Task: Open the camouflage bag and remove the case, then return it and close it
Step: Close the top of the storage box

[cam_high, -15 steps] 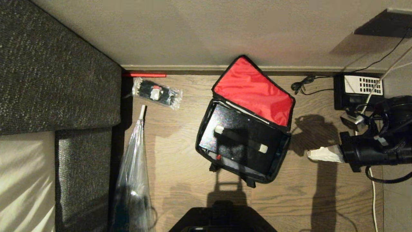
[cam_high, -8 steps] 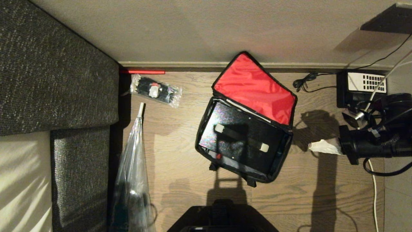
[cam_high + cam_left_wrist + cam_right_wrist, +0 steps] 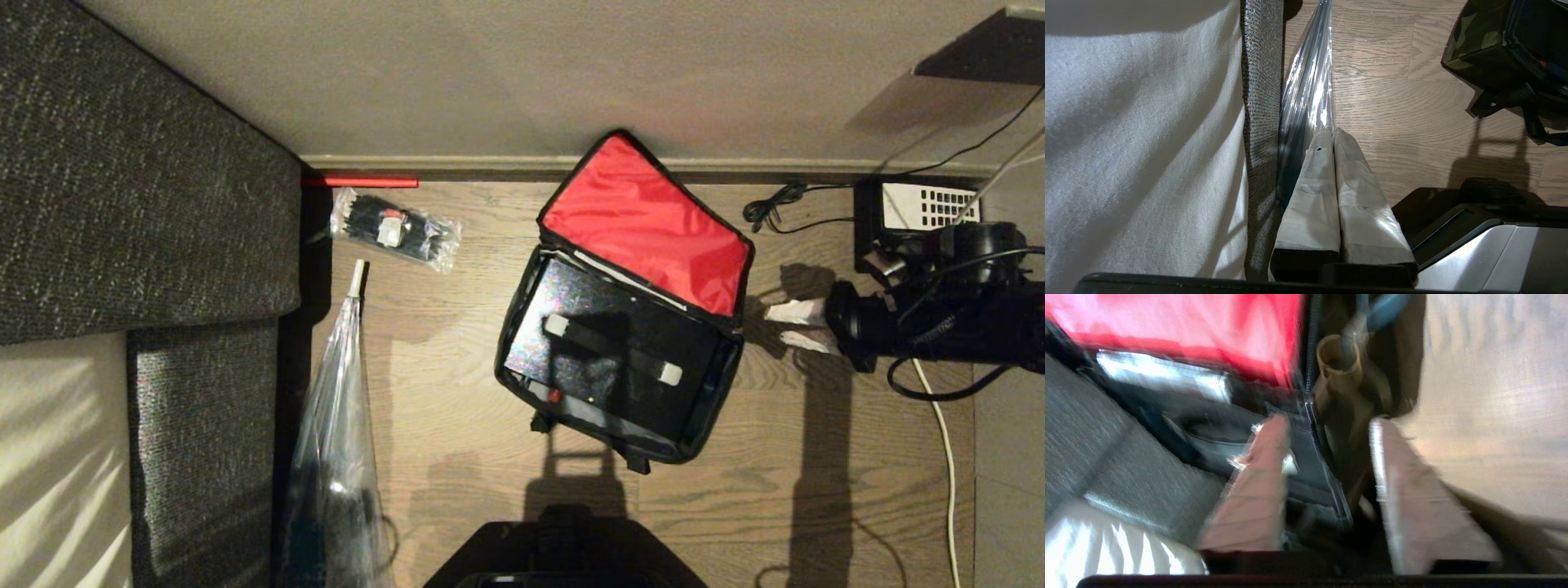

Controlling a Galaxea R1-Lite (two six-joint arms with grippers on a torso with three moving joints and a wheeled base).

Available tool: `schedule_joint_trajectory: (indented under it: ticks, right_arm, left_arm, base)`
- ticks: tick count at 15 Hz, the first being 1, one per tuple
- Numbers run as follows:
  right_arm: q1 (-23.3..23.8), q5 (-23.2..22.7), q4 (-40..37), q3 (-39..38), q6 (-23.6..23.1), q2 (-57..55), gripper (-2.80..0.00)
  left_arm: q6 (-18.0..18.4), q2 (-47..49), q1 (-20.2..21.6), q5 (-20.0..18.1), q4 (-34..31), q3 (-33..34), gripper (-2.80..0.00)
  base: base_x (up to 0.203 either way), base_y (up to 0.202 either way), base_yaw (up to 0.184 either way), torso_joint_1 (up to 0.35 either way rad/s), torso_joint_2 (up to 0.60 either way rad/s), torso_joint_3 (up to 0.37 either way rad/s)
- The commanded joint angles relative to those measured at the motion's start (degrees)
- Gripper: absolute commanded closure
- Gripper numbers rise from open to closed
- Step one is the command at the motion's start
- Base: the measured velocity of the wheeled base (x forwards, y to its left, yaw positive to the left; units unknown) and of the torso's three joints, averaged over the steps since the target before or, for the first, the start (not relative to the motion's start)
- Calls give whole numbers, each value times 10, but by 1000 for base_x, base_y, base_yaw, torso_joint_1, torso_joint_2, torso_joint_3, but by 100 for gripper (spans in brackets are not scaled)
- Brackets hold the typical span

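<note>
The camouflage bag lies open on the wood floor with its red-lined lid folded back against the wall. Its camouflage side also shows in the left wrist view. The black case sits inside, its long handle with silver ends running across the top. My right gripper hovers just right of the bag's right edge, open and empty. The blurred right wrist view shows that gripper astride the bag's rim below the red lining. My left gripper is parked, shut, beside the sofa.
A dark sofa fills the left. A clear packet of black ties and a long plastic-wrapped bundle lie left of the bag. A black phone with a white keypad and cables sit at the right by the wall.
My right gripper has opened and moved left and down toward the bag's right edge. The bag and case have not moved; the left arm stayed still.
</note>
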State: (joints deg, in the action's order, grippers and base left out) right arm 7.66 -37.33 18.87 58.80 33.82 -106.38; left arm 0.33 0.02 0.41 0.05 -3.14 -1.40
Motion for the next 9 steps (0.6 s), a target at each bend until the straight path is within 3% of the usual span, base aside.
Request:
schedule_joint_trajectory:
  ticks: [1, 3, 5, 9]
  right_arm:
    - [-1, 24, 40, 32, 54, -48, -280]
    - [-14, 67, 48, 48, 87, -61, -280]
    - [-31, 97, 80, 64, 156, -87, -280]
    - [-82, 189, 98, 93, 171, -116, -280]
  left_arm:
    - [0, 0, 0, 0, 0, -1, 0]
    - [0, 0, 0, 0, 0, 0, 0]
    - [0, 0, 0, 0, 0, 0, 0]
    - [0, 0, 0, 0, 0, 0, 0]
  base:
    - [0, 0, 0, 0, 0, 0]
    - [0, 0, 0, 0, 0, 0]
    - [0, 0, 0, 0, 0, 0]
    - [0, 0, 0, 0, 0, 0]
